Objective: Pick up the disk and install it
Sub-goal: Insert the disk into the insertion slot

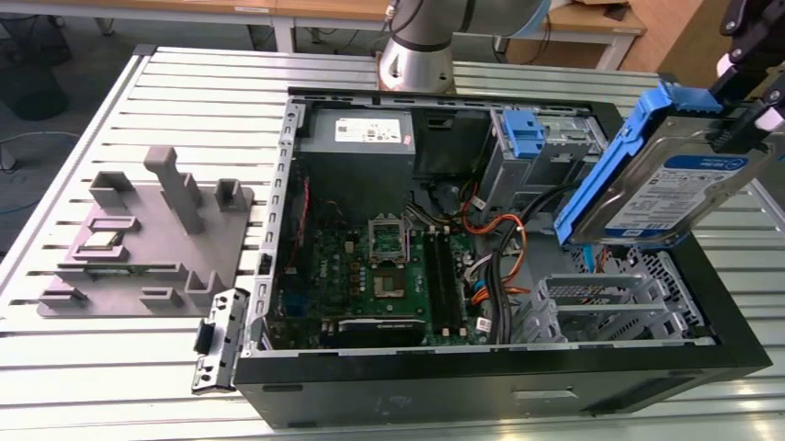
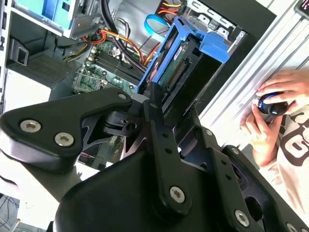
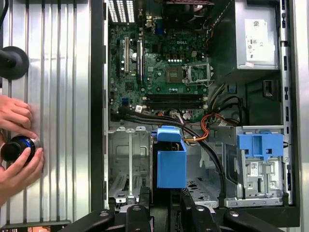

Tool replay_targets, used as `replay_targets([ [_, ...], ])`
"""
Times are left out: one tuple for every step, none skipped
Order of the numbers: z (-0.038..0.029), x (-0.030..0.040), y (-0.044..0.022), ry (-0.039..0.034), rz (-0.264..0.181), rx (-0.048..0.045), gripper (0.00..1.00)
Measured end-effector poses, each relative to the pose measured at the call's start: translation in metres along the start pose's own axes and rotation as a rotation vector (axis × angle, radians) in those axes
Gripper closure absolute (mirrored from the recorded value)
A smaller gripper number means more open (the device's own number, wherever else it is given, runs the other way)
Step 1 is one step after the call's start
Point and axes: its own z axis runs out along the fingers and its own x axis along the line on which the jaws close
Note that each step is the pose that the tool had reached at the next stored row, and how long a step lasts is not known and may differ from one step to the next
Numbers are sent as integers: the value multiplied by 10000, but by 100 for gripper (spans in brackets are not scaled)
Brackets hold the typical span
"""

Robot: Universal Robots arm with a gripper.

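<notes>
Claw: the black two-fingered claw (image 2: 170, 104) was pinching the flat rectangular silver metal disk (image 2: 177, 60), which has a white-and-blue label and blue plastic rails, with one finger on each side.
Disk position: it hung in the air, tilted on edge, over the corner of the open black computer case (image 1: 491, 386) on the exterior view's right. It touched nothing but the claw.
Below the disk: the perforated silver metal drive cage (image 1: 613, 308) stood open-topped just beneath, well short of the disk's lower edge.
Beside the cage: a bundle of orange and black cables (image 1: 503, 234) ran close along the cage's inner wall.
Further in: the green motherboard (image 1: 392, 266) lay along the case floor, with the grey power-supply box (image 1: 358, 138) at the far corner.
Outside the case: a person's hand (image 2: 273, 104) rested on the slatted aluminium surface (image 1: 123, 367) near the case's edge.
Risk, misalignment: with the disk tilted, a rail would likely catch on the cage wall and jam.
Risk, cables: a descent too near the inner wall could pinch or drag them.
Risk, grip: a knock against the cage might twist the disk in the pinch.
</notes>
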Motion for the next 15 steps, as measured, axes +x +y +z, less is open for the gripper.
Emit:
replay_targets([
  [-1, 15, -9, -1, 0, 0, 65],
  [-1, 31, -13, -1, -1, 0, 65],
  [-3, 49, -18, -1, -1, 0, 65],
  [-4, 68, -22, -1, -1, 0, 65],
  [-5, 86, -26, -1, 0, 0, 65],
  [-5, 105, -30, -2, 0, 0, 65],
  [-6, 119, -32, -1, 0, 0, 65],
  [-7, 126, -33, 0, 1, 0, 65],
  [-7, 132, -33, 0, 1, 0, 65],
  [-7, 134, -34, 0, 0, 0, 65],
  [-6, 134, -34, -1, 0, 0, 65],
  [-7, 134, -35, -1, 0, 0, 65],
  [-7, 134, -34, 0, 0, 0, 65],
  [-7, 135, -35, 0, 0, 0, 65],
  [-5, 135, -35, -1, 0, 0, 65],
])
